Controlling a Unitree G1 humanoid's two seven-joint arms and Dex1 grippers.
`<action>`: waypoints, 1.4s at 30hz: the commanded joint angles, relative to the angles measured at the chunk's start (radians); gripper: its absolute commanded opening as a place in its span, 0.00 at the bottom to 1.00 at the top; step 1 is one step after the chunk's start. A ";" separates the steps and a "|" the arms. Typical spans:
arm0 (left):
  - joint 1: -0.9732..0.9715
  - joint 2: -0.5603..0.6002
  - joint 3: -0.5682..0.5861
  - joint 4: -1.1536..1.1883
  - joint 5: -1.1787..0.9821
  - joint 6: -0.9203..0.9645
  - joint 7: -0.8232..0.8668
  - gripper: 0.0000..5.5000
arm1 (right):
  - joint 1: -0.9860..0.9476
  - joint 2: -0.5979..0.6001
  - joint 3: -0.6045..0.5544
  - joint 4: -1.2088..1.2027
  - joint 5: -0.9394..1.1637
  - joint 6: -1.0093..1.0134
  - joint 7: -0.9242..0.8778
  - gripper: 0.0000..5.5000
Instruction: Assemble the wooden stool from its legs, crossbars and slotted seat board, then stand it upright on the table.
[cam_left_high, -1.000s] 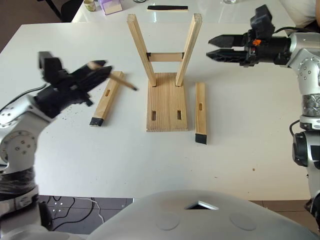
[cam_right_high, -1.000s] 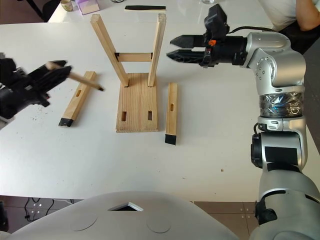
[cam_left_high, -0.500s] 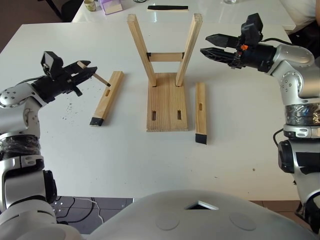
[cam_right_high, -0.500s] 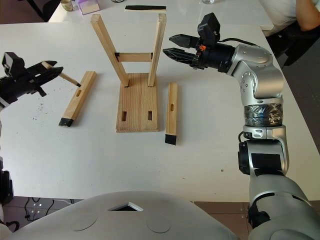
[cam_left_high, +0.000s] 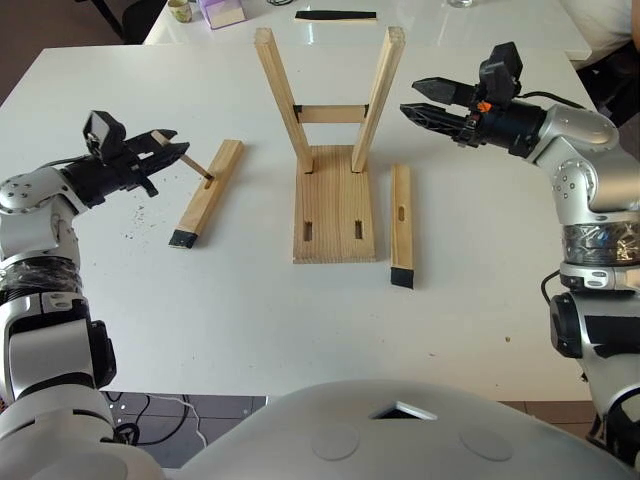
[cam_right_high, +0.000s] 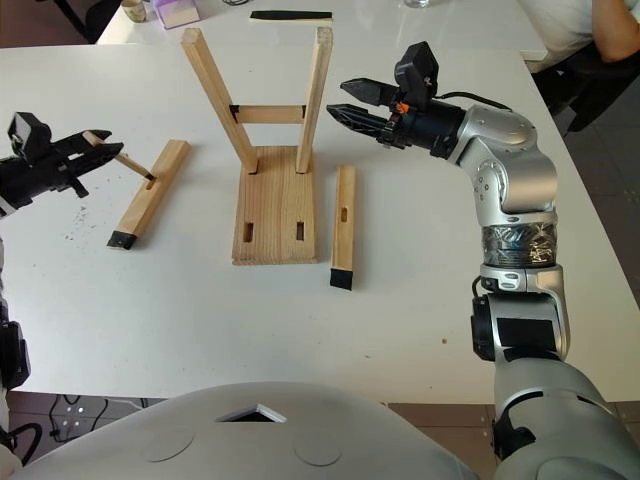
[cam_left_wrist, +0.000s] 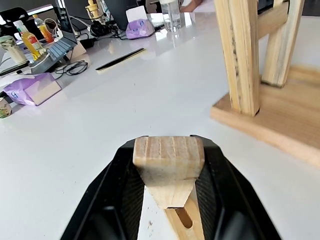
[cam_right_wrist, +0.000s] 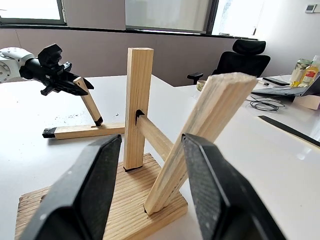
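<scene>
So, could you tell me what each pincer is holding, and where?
Left pincer grips a crossbar by its upper end; right pincer is open, empty.

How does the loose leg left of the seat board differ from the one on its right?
The left leg lies slanted to the seat board; the right leg lies parallel to the board's edge. The left leg has a crossbar, held by the left gripper, with its tip at the slot; the right leg's slot is empty and nothing touches it. Both lie flat, black cap toward the robot.
</scene>
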 joint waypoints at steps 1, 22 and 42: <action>-0.012 0.027 0.017 0.011 0.025 -0.004 0.014 0.24 | 0.031 0.007 -0.015 -0.035 0.013 0.016 -0.027 0.40; 0.325 -0.012 -0.001 -0.527 -0.074 0.241 -0.009 0.24 | 0.071 0.031 -0.020 -0.071 0.038 0.052 -0.077 0.40; -0.110 -0.065 -0.163 0.000 0.135 -0.013 -0.113 0.24 | 0.054 0.059 0.000 -0.020 0.018 0.012 -0.082 0.40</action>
